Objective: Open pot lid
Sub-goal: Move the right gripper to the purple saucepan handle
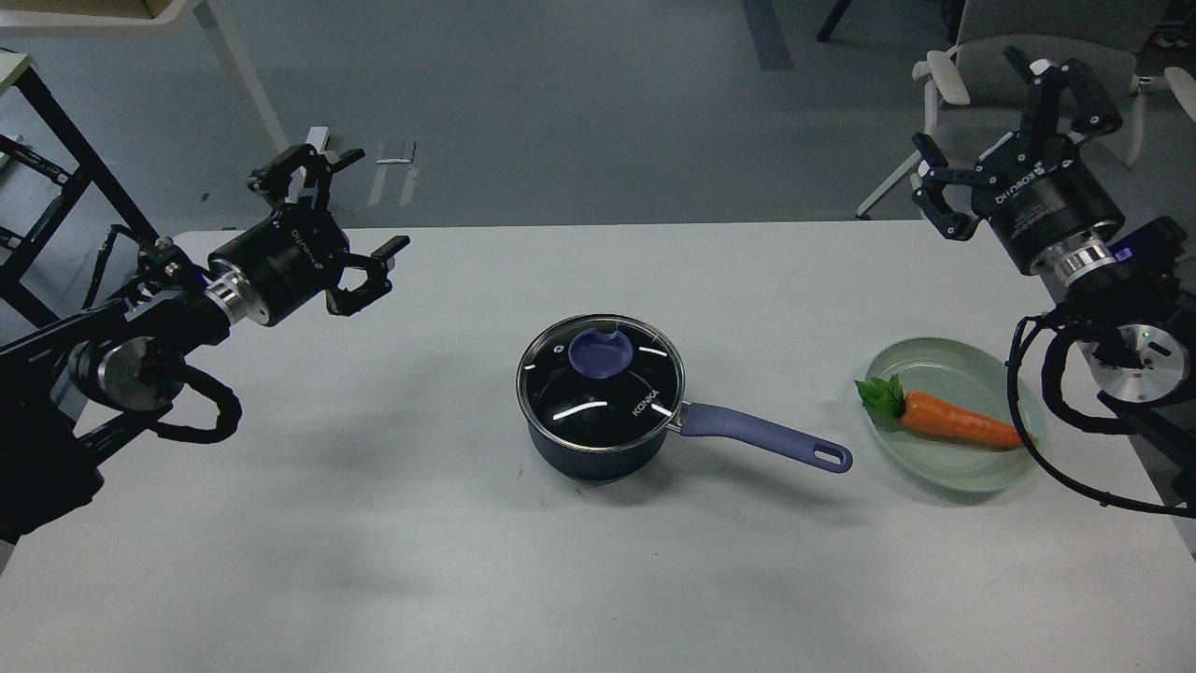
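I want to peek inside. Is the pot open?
No, shut. The lid sits flat on the pot, and neither gripper touches it.

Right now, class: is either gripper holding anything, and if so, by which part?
Nothing is held. The left gripper and the right gripper both hang open above the white table, apart from the lidded navy saucepan.

Both arms black, jointed. Left gripper (350, 220): black linkage fingers; behind the jaws a black cylindrical body with pale lettering, then a silver ring. Right gripper (1014, 121): same build, white "ROBOTIQ" lettering behind the jaws, silver ring, blue patch. Black cables loop below each wrist; green light on the right arm's silver joint.
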### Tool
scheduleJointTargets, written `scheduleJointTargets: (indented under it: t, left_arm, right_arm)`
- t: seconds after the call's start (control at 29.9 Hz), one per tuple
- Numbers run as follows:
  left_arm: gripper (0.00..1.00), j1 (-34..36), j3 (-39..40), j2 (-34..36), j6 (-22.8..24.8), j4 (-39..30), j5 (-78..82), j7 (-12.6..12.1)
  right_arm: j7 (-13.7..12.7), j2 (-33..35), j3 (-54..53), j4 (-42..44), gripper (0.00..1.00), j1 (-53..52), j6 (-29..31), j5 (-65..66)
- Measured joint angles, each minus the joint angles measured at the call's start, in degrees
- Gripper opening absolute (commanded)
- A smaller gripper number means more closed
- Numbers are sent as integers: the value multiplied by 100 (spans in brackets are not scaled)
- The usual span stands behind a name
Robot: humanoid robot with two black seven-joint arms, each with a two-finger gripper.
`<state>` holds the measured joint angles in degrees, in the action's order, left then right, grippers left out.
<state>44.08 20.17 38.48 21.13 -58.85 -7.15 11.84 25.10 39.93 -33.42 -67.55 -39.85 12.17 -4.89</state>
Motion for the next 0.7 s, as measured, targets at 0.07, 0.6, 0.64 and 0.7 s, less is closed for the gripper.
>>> scheduleJointTargets:
  t: [0.07,0.6,0.64,0.7]
  left_arm:
    - [99,-2,10,-59,-8,146,4,17]
    - [99,533,-80,232,154,808,158,53]
    - [99,578,-85,253,173,811,257,53]
    - [99,627,-86,266,230,813,563,85]
  right_arm:
    - [2,16,26,-26,100,23,-2,38]
    - [1,1124,-2,-1218,100,-322,282,2362]
    - [12,1214,10,-1361,100,-415,334,2669]
    - [47,1372,34,-1586,100,-576,483,3397]
